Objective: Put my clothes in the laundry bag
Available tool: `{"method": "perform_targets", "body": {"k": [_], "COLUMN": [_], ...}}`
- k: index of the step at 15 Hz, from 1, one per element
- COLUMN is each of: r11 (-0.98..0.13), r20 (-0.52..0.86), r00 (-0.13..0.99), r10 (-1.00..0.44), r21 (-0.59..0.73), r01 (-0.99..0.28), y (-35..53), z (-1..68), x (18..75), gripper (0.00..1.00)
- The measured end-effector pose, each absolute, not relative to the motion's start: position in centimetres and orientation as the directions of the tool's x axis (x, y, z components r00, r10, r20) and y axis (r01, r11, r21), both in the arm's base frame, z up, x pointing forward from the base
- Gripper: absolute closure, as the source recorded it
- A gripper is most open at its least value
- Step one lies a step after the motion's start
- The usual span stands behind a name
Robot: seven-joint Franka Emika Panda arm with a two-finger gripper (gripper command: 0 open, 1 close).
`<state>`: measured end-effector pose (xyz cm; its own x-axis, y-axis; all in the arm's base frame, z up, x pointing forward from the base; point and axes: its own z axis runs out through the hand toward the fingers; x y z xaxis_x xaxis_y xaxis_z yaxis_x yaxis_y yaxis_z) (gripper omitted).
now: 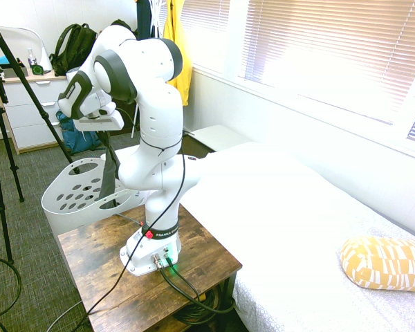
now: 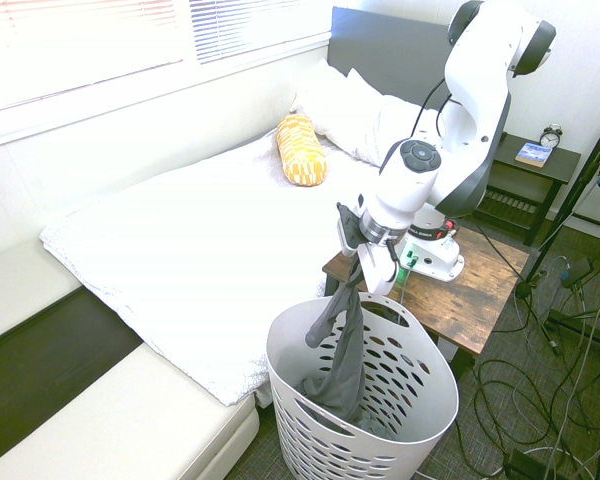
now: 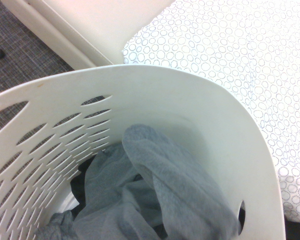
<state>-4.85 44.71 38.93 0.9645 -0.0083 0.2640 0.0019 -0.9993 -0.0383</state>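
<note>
I see my end effector [image 2: 365, 262] clamped on the grey garment [image 2: 342, 350], which hangs down into the white laundry basket [image 2: 420, 400] beside the bed [image 2: 180, 250]

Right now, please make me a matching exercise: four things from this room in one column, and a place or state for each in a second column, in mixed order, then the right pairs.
Things:
1. grey garment
2. white laundry basket
3. yellow patterned pillow
4. gripper

Places or states:
A. lies on the bed
B. shut on the cloth, above the basket
C. hangs down into the basket
D. stands on the floor beside the wooden table

Pairs: 1-C, 2-D, 3-A, 4-B
</note>
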Motion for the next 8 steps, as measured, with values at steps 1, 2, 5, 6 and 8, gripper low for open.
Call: {"method": "perform_targets", "body": {"k": [1,2,5,6,8], "r11": [-0.999,-1.0,-0.998,-0.995,-0.977], "r20": [0.264,0.263,0.268,0.28,0.299], "r00": [0.964,0.965,0.961,0.954,0.93], "r10": [-0.007,-0.006,-0.06,-0.104,-0.213], "r21": [-0.034,-0.03,-0.028,-0.029,-0.035], "r01": [0.002,0.002,-0.054,-0.1,-0.213], "y": [44.7,44.8,45.1,45.0,43.1], "z": [38.8,38.5,38.5,38.9,39.8], "x": [-4.9,-4.8,-1.2,2.8,14.4], "gripper": [0.0,0.0,0.0,0.0,0.0]}}
